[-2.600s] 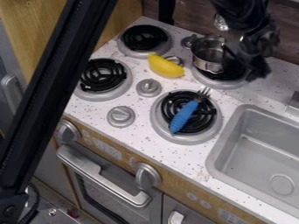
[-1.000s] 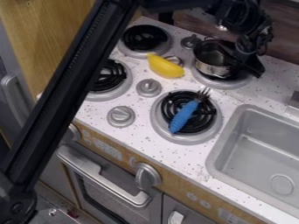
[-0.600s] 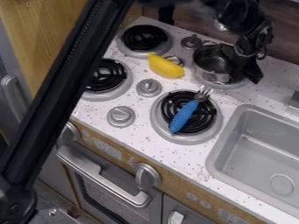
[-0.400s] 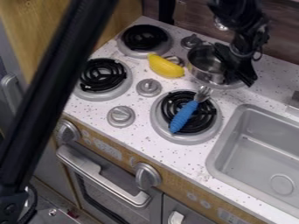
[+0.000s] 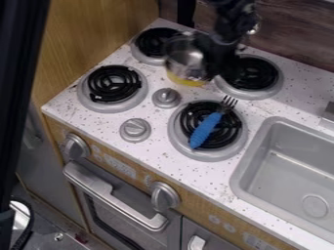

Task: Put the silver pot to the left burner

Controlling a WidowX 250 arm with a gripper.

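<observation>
- The near left burner (image 5: pixel 114 85) and far left burner (image 5: pixel 154 41) are both left of the pot; "left burner" could mean either, so the target is a guess.
- The pot (image 5: pixel 182 57) has come left from the far right burner and now appears raised, partly over the edge of the far left burner. The transfer is under way, perhaps halfway.
- The banana (image 5: pixel 187 80) is partly hidden by the pot; going lower here could knock it.
- The gripper (image 5: pixel 210 64) has moved left along with the pot and appears clamped on its right side. It probably needs to carry on left, centre the pot, then lower it.
- The fork (image 5: pixel 206 129) lies as before on the near right burner (image 5: pixel 228 142).
- The far right burner (image 5: pixel 251 73) no longer has the pot on it.
</observation>
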